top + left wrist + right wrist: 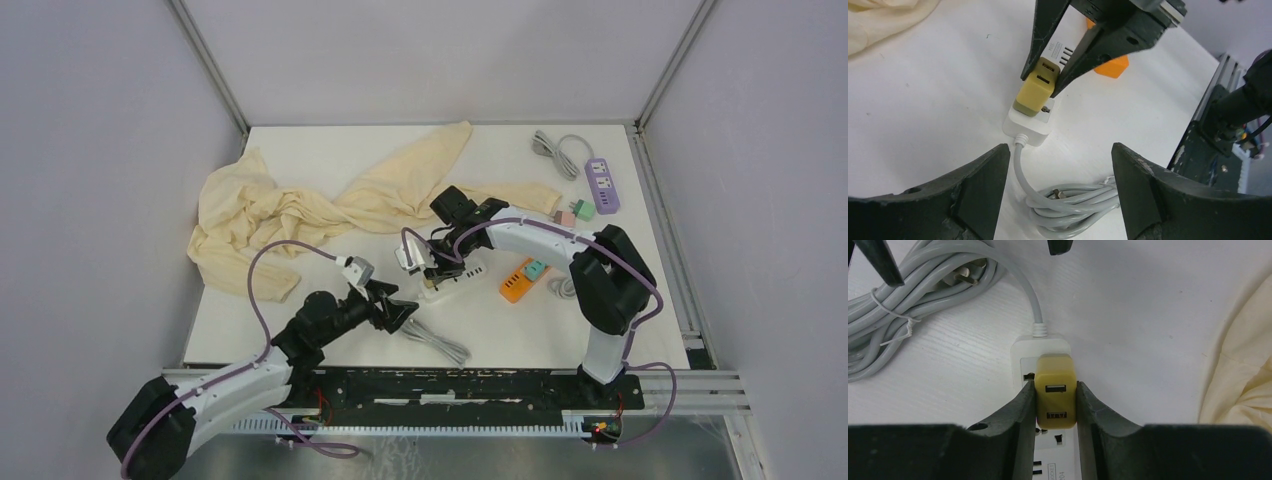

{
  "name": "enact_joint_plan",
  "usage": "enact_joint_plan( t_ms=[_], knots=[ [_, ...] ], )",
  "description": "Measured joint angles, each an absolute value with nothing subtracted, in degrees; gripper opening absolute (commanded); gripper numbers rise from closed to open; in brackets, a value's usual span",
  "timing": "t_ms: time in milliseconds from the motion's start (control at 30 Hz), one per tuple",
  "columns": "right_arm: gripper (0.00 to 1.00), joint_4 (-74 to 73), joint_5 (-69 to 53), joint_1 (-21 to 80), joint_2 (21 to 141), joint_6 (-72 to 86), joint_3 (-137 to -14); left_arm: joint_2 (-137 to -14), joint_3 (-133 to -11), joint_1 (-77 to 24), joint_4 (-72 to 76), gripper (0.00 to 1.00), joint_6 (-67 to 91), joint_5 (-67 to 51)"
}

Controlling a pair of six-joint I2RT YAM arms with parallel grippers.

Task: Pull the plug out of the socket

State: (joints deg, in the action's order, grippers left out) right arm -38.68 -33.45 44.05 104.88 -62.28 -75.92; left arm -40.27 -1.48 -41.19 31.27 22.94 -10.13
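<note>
A yellow plug sits in the end socket of a white power strip near the middle of the table. My right gripper is shut on the plug, one finger on each side. In the left wrist view the plug leans slightly on the strip, with its base still against the strip. My left gripper is open and empty, just short of the strip's cable end and above the coiled grey cable. From the top camera, the right gripper is over the strip and the left gripper is beside it.
A cream cloth covers the back left of the table. An orange power strip with a green plug lies right of the white strip. A purple power strip with a grey cable and two loose plugs lie at the back right.
</note>
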Motion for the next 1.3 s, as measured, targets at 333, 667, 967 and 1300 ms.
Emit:
enact_joint_plan(
  t_ms=[333,667,967,1300],
  knots=[
    [0.17,-38.9,-34.2,43.2,104.9,-62.0,-75.7,-54.4,-0.7,-46.9,48.1,0.85,5.7,-5.2],
    [0.11,-41.9,-36.9,39.1,104.7,-61.9,-75.5,-74.6,-0.8,-48.7,63.3,0.86,-4.5,-6.4],
    [0.08,-43.1,-38.0,38.2,104.7,-61.5,-75.5,-89.7,-6.2,-48.7,72.4,0.84,-5.5,-9.4],
    [0.05,-43.3,-38.3,38.1,104.7,-61.3,-75.5,-101.4,-9.6,-48.8,84.4,0.80,-5.5,-10.3]
  ],
)
